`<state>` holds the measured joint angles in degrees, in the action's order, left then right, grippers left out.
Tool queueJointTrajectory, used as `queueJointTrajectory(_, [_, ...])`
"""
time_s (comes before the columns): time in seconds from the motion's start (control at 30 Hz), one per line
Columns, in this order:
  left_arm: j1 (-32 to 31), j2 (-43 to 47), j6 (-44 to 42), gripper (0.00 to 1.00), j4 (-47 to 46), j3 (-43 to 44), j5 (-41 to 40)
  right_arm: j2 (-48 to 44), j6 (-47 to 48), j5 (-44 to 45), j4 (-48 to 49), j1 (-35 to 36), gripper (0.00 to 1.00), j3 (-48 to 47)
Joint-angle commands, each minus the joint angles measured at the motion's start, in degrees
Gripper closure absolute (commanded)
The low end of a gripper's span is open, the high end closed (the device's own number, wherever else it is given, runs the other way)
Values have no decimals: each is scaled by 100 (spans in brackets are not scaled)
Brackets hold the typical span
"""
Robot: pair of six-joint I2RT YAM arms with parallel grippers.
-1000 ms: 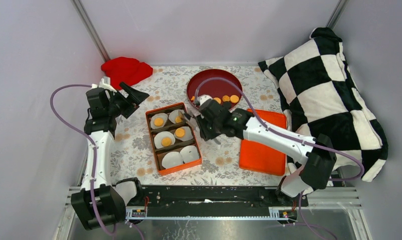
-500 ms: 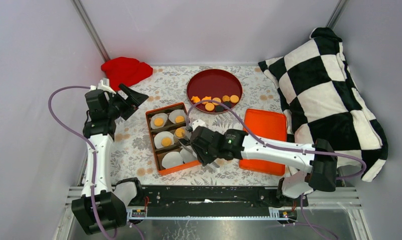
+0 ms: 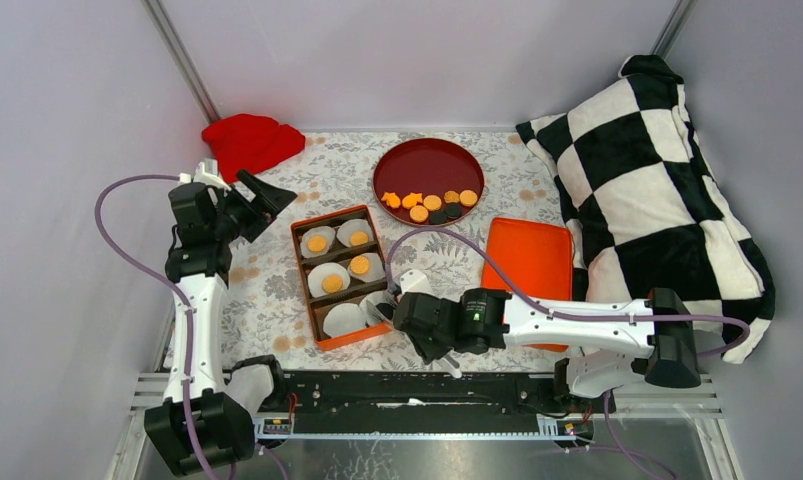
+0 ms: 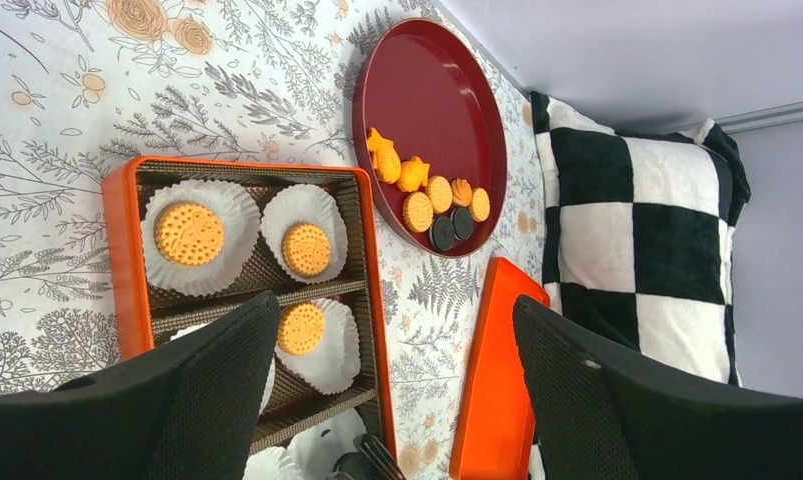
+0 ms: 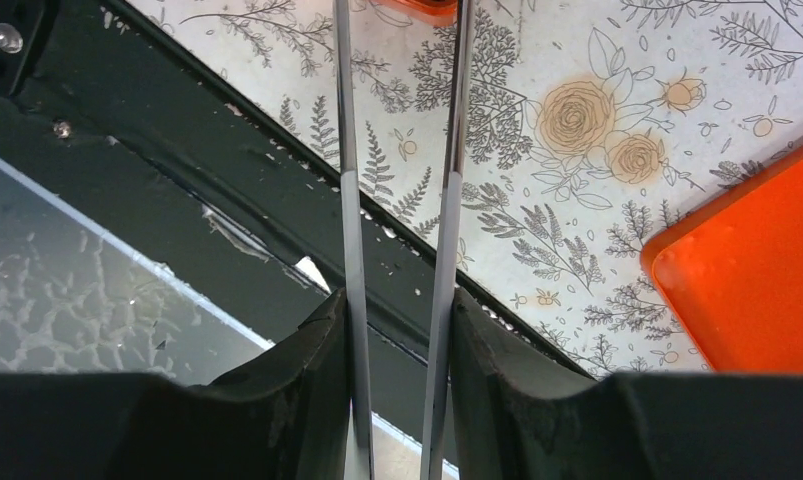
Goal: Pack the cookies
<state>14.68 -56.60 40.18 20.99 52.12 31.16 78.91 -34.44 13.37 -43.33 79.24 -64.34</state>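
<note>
Orange and black cookies [image 3: 432, 203] lie in a row on the round red plate [image 3: 427, 150]. The orange box [image 3: 362, 337] holds white paper cups; several of them hold one orange cookie [image 3: 332, 283] each, also seen as the cookies [image 4: 190, 233] in the left wrist view. My right gripper [image 3: 417, 320] [image 5: 399, 300] is shut on metal tongs [image 5: 349, 150], at the box's near-right cup. The tongs' tips are hidden, so I cannot tell if they hold a cookie. My left gripper [image 3: 262, 195] [image 4: 395, 305] hangs open and empty, left of the box.
An orange lid [image 3: 527, 280] lies right of the box. A checkered pillow [image 3: 647, 190] fills the right side. A red cloth [image 3: 252, 140] sits at the back left. The black rail [image 3: 417, 395] runs along the near edge, just in front of the right gripper.
My right gripper has swung with the tongs from the red plate toward the near edge, to the box's near row. The left arm has stayed still.
</note>
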Motion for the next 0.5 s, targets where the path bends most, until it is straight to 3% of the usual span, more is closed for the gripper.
queueJointTrajectory(0.0, [27, 119, -43, 9, 43, -54, 144, 116, -147, 465, 0, 30, 65, -79])
queueJointTrajectory(0.23, [25, 123, -115, 9, 37, 2, 240, 177, -77, 764, -83, 39, 49, -360])
queueJointTrajectory(0.47, [20, 190, -118, 8, -47, 78, 414, -136, -26, 944, -144, 45, 46, -585])
